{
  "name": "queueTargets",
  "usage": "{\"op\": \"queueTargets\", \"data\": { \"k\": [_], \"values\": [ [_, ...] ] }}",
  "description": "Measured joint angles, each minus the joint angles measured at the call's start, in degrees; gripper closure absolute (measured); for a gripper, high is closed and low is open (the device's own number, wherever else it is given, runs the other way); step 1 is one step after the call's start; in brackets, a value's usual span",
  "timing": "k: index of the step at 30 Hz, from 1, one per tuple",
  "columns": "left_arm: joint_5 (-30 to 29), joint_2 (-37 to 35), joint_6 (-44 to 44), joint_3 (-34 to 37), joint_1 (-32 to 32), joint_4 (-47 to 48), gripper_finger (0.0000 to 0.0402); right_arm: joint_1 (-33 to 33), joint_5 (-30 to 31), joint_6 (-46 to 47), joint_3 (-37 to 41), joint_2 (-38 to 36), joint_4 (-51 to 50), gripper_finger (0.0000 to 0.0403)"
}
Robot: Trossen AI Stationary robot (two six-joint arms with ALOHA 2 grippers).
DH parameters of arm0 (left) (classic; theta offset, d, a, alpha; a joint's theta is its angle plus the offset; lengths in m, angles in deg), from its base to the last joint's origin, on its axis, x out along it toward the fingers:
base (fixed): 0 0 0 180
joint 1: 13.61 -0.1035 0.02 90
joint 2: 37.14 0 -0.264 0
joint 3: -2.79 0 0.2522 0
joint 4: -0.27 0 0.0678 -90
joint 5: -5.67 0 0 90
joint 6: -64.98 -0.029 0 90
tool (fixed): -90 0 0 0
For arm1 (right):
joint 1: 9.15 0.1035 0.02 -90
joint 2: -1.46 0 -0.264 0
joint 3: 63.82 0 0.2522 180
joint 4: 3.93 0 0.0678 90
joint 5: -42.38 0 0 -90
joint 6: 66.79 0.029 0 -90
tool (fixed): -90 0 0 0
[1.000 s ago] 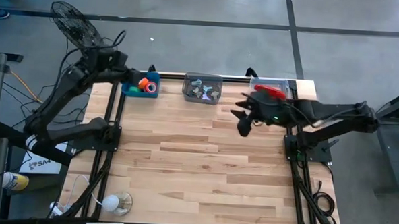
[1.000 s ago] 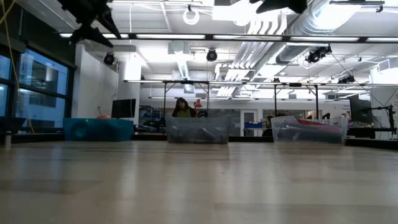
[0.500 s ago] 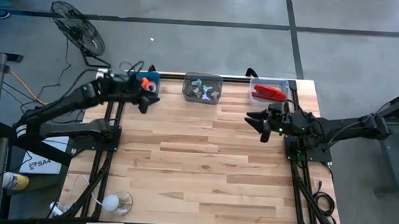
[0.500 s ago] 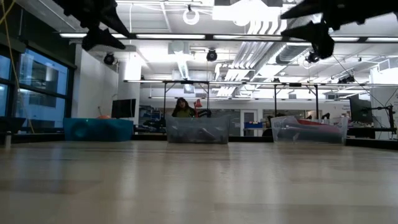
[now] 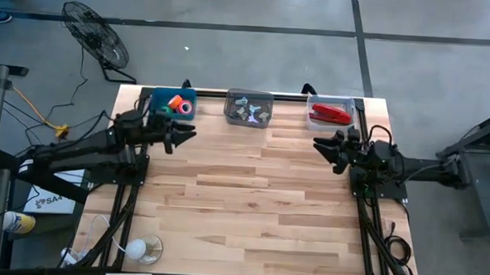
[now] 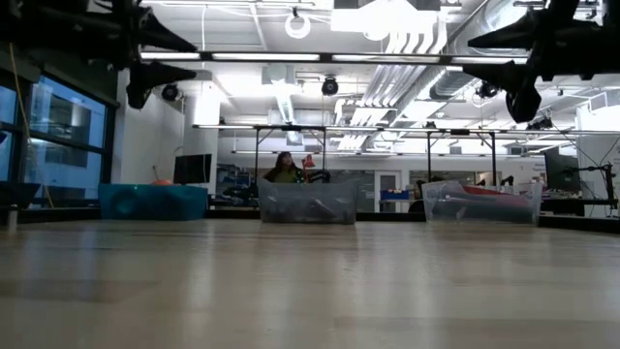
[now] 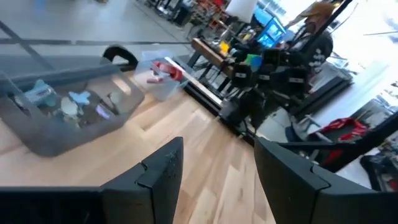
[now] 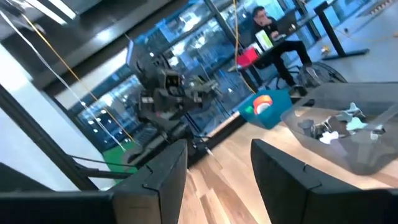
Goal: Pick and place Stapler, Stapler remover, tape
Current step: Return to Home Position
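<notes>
Red stapler [image 5: 330,115] flat in clear bin [image 5: 311,100]. Bluish three-armed pieces [image 5: 248,113] in middle bin [image 5: 227,108]. Orange tape [image 5: 175,101], red tape [image 5: 186,107] in blue bin [image 5: 157,110].

Fingers [image 8: 163,175] of the right gripper [image 8: 219,147] are standing apart over the worktop [image 8: 230,182]. Beyond, a grey bin [image 8: 357,152] and a blue bin [image 8: 278,99] holding orange tape [image 8: 263,106] are sitting near the left arm [image 8: 166,93].

looking level across the surface [image 6: 310,281], the blue bin [image 6: 153,202] hid the tape [image 6: 160,181] but for an orange sliver above its rim. the stapler [image 6: 484,192] was only a red smear behind the clear bin [image 6: 446,211]. from above, the bits [image 5: 248,113] in the middle bin [image 5: 228,104] were too small to name. a person [image 6: 284,167] beyond that bin showed only above its rim.
</notes>
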Motion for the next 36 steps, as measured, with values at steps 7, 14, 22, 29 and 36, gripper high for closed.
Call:
{"op": "queueTargets", "data": {
  "k": [7, 14, 22, 29, 36],
  "values": [
    [-4.57, -6.64, 3.49, 7.51, 4.86, -1.81, 0.0207, -4.01, -4.88, 1.86, 4.67, -6.53, 1.02, 0.0233],
    [-12.29, -10.96, 3.71, 13.23, 12.60, -6.71, 0.0207, -8.28, -7.87, 3.09, 6.83, -9.78, 3.75, 0.0233],
    [-17.12, -13.36, 2.99, 17.89, 17.69, -8.20, 0.0207, -14.16, -15.06, 5.03, 7.53, -10.75, 4.71, 0.0231],
    [-14.74, -21.61, -1.09, 17.99, 17.58, -7.63, 0.0207, -18.47, -19.46, 4.96, 7.53, -10.78, 8.13, 0.0231],
    [-13.42, -26.15, -1.71, 17.98, 17.58, -2.40, 0.0207, -20.87, -19.60, 2.82, 7.53, -13.49, 7.83, 0.0230]
  ]
}}
